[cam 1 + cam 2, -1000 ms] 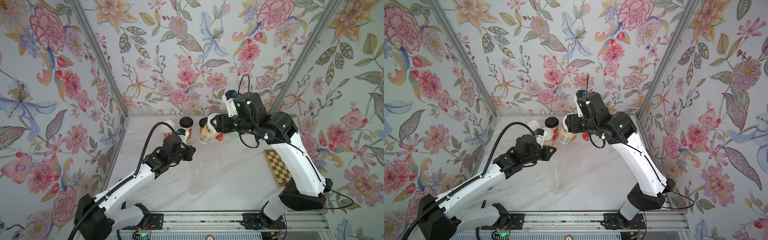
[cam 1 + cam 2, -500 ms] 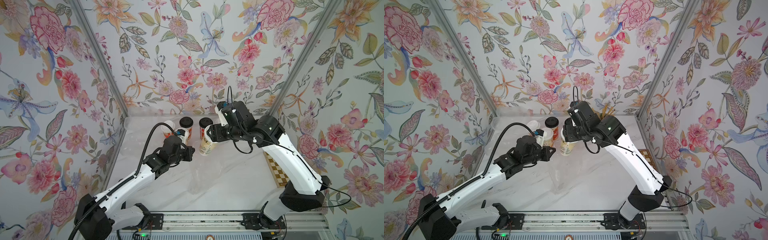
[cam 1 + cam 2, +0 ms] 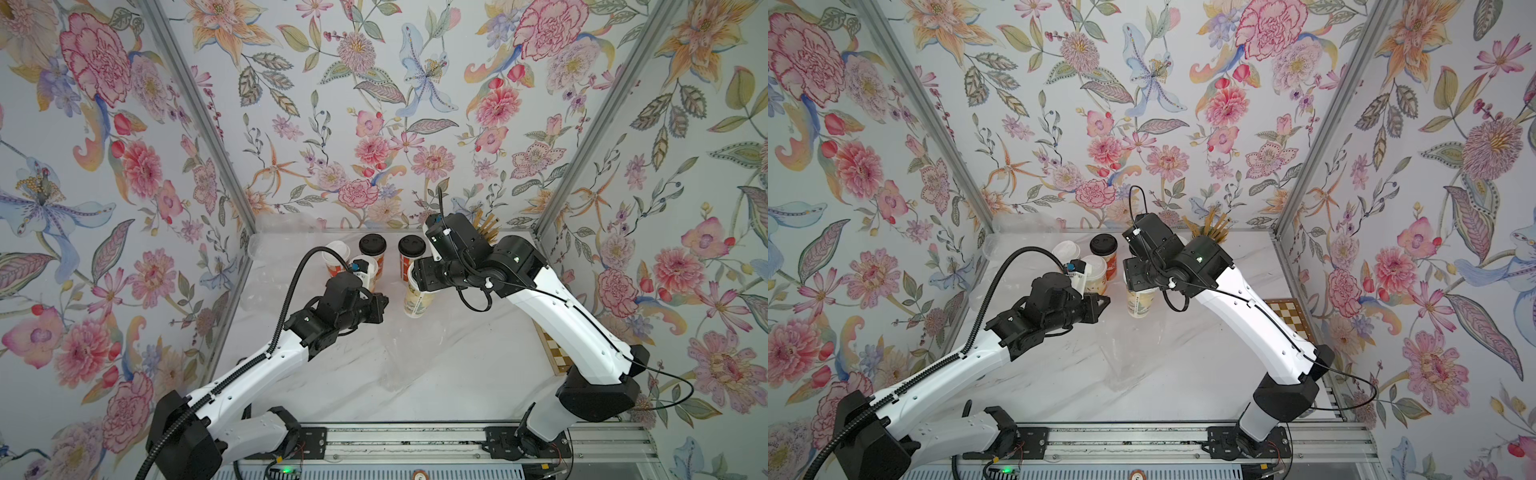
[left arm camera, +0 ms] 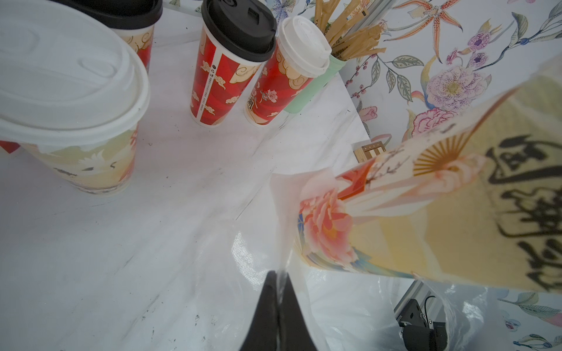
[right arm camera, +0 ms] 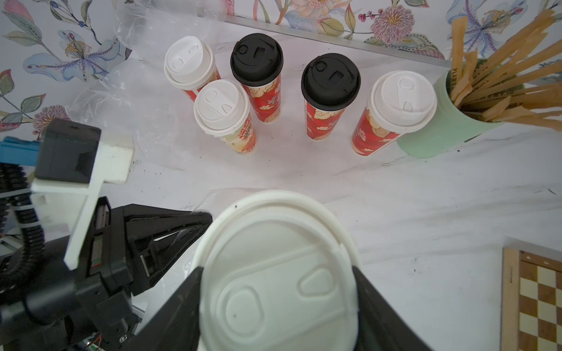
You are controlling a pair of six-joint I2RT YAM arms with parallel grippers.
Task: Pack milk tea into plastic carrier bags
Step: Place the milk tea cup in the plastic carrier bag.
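Cup (image 3: 417, 299) hangs near upright in my right gripper (image 5: 276, 273), jaws clamped on its lid. Just beside it, my left gripper (image 4: 278, 288) pinches the bag (image 4: 286, 194) edge, so I'd lower straight down.

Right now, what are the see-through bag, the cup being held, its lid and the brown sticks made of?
Carrier bag: thin clear plastic film; glossy, wrinkled, see-through.
Held cup: printed wall, matte; paper or frosted plastic, hard to tell.
Its lid: white, matte, moulded; probably plastic, maybe pulp.
Brown straws: paper-wrapped, it seems; flat crinkled ends.
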